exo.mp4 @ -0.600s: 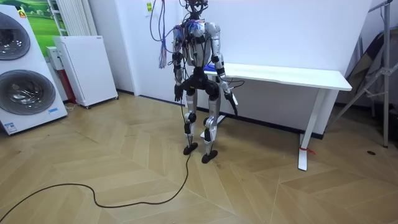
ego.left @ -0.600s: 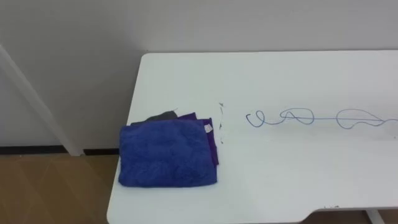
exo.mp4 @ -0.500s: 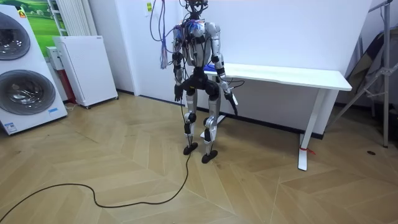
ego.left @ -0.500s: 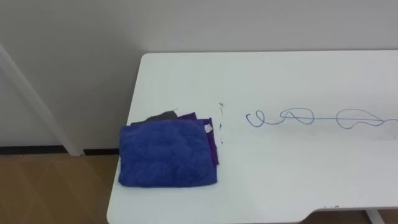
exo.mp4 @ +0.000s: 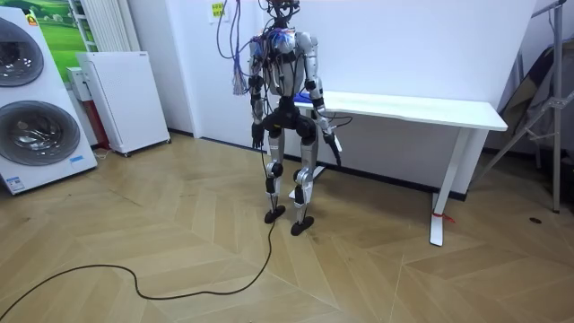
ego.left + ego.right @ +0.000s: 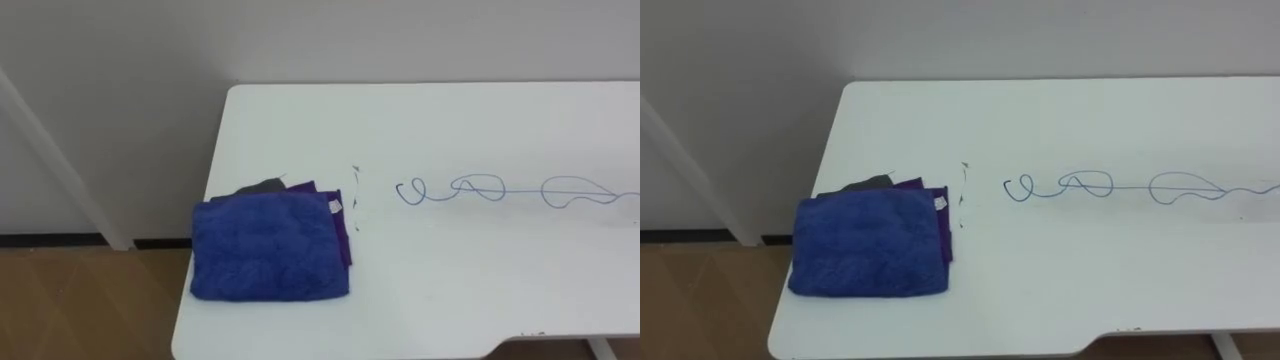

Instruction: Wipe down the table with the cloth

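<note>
The robot is standing upright in the upper middle of the frame, at the left end of a white table (image 5: 421, 109) that is running rightward along the wall. A washing machine (image 5: 31, 99) and a small white fridge (image 5: 126, 94) are sitting at the upper left.

This looks like a domestic utility room set up for housework trials. Two stacked front-loading washing machines (image 5: 34, 108) stand at the room view's left, beside a small white fridge (image 5: 126, 97) and a white radiator (image 5: 106, 22), all on a herringbone wood floor (image 5: 179, 242). A plain white surface (image 5: 430, 109) on slim legs stands against a bare white wall (image 5: 404, 45). It carries folded blue cloths (image 6: 270, 247) near its end and a blue pen scribble (image 6: 500, 189), which fits a cleaning chore staged in a sparse, home-like room.
</note>
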`<state>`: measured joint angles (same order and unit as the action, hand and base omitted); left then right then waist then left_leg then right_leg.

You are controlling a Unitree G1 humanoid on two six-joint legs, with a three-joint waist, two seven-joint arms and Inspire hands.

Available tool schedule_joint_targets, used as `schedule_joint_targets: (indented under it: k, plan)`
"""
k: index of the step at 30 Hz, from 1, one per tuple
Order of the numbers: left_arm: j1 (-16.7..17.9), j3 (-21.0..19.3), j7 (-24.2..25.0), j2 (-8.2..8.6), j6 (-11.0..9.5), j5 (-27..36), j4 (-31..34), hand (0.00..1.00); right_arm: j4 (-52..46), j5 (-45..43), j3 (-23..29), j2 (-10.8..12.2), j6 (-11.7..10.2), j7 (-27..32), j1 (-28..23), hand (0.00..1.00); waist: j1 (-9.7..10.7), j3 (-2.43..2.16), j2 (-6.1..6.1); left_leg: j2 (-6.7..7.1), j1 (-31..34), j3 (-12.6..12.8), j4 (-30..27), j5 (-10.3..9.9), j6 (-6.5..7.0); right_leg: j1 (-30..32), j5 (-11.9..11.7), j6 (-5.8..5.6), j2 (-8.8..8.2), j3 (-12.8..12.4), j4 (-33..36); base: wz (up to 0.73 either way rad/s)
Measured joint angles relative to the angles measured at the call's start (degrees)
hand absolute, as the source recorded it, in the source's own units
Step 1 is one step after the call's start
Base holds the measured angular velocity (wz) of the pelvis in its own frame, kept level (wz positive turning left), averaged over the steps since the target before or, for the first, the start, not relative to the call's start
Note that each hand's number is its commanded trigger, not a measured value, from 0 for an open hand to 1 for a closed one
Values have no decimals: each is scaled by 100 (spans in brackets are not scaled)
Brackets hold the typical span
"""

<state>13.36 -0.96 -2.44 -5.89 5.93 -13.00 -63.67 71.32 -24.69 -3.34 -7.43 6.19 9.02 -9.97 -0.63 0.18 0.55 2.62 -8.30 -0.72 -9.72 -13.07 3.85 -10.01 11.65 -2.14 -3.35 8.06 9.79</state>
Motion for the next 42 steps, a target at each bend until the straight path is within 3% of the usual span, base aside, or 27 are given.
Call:
schedule_joint_targets:
  k: [6, 9, 12, 16, 20, 26, 28, 32, 37, 42]
  plan:
    - [53, -60, 231, -2, 8, 112, 82, 0, 180, 1413, 179, 0, 86, 5, -12, 0, 44, 5, 16, 3, 66, -8, -65, -19, 8, 12, 0, -1, -5, 14, -1, 4]
    - [10, -323, 301, -38, 7, 143, 81, 0, 275, 2264, 649, -50, 84, 91, -22, 0, 71, -6, 50, 0, 93, -5, -144, -50, 12, 7, 2, -2, -1, 22, 5, 0]
    - [19, -552, 338, -149, -3, 224, 148, 0, 315, 3183, 1272, -146, 63, 227, -18, 0, 194, 14, 87, 4, 96, -11, -168, -57, 13, -6, 1, -2, -4, 53, 3, 1]
    - [113, -1250, 410, -275, -64, 226, 428, 0, 303, 3757, 2279, -385, -46, 516, -16, 0, 344, 23, 226, 2, 105, -35, -175, -57, 13, -4, 1, -2, -3, 60, 3, 0]
    - [115, -1311, 417, -431, -144, 239, 509, 0, -46, 4060, 2811, -746, -62, 1065, 13, 0, 365, 20, 322, 8, 107, 28, -195, -76, 17, 15, 0, -4, -3, 44, 22, -6]
    - [89, -1399, 380, -487, -228, 245, 520, 0, -665, 4006, 2953, -1316, -297, 1877, 632, 0, 315, 0, 433, -10, 192, 132, -182, -75, 22, 188, -22, -10, 5, 30, 84, -10]
    - [91, -1394, 379, -522, -228, 229, 513, 0, -953, 3734, 2943, -1348, -332, 2151, 854, 0, 314, 15, 460, 1, 225, 154, -205, -75, 20, 206, -24, -7, 13, 44, 83, -2]
    - [25, -1338, 268, -544, -254, 242, 532, 0, -1947, 3037, 2697, -1353, -469, 2525, 993, 0, 209, -19, 433, -4, 316, 149, -208, -75, 20, 291, -24, -7, 12, 102, 80, 0]
    - [101, -1068, 248, -566, -252, 404, 628, 0, -3704, 1984, 2171, -1351, -491, 2548, 993, 0, 159, -41, 392, -8, 342, 161, -224, -69, 18, 317, -24, -7, -3, 235, 81, 4]
    - [16, -883, 264, -569, -296, 604, 632, 0, -4933, 922, 1735, -1347, -685, 2551, 992, 0, -36, -19, 402, -14, 285, 161, -196, -62, 11, 262, -23, -8, -7, 235, 74, 2]
